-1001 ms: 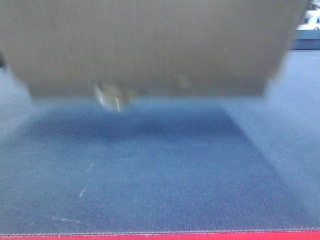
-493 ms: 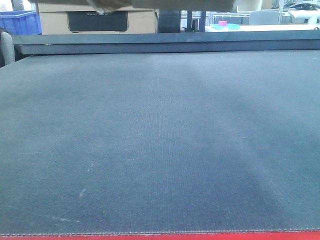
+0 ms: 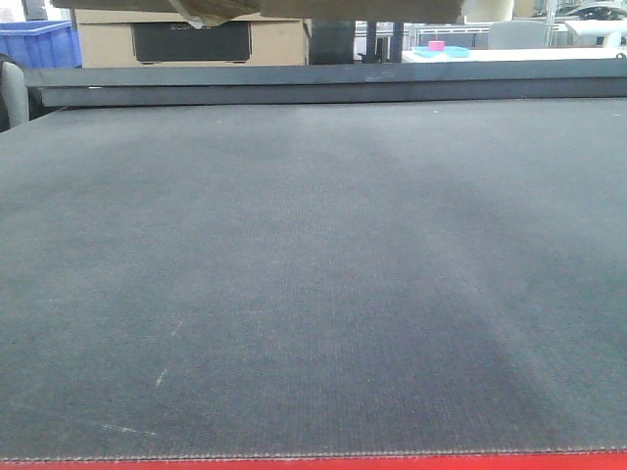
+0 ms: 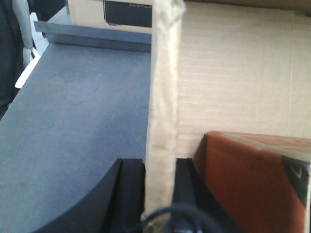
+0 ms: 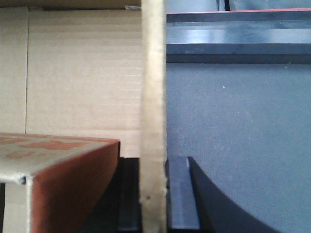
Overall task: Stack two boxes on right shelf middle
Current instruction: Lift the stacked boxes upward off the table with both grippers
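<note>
The left gripper (image 4: 158,167) and right gripper (image 5: 153,162) each pinch an opposite upright wall of the box (image 4: 233,73), holding it level and high over the worktop (image 3: 313,274) toward its far edge, presumably so it clears the surface on its way to the shelf.

Dark grey woven tabletop (image 3: 313,294), red front edge (image 3: 313,462), faint pale scratches (image 3: 160,377)
</note>
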Tool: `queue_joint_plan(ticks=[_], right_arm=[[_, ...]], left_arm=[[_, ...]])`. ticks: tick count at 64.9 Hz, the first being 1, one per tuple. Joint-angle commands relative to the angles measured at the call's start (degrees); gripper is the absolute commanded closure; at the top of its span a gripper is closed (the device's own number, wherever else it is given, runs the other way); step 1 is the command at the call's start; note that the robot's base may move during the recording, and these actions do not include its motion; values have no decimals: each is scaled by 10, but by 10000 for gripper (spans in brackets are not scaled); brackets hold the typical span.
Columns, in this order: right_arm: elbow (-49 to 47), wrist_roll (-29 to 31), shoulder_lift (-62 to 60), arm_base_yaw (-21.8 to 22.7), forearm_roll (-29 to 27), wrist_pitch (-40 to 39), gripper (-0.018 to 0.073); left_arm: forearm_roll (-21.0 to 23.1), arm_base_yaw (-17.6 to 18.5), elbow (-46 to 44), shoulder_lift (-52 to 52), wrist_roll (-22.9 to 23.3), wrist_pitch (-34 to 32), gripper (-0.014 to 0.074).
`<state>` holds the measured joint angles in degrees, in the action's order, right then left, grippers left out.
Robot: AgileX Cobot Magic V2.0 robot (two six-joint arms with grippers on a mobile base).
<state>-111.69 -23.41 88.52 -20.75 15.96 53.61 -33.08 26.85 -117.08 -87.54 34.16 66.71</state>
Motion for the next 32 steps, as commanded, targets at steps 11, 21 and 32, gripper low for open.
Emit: queue_joint_plan(ticks=[11, 21, 32], right_arm=[[-9, 0, -12, 2, 23, -9, 721], [-9, 0, -12, 2, 23, 3, 721], [-9, 0, -12, 2, 25, -1, 721]], left_arm=[[-26, -3, -8, 10, 4, 14, 707], [-26, -3, -1, 6, 3, 15, 707], [-26, -3, -1, -2, -12, -10, 707]])
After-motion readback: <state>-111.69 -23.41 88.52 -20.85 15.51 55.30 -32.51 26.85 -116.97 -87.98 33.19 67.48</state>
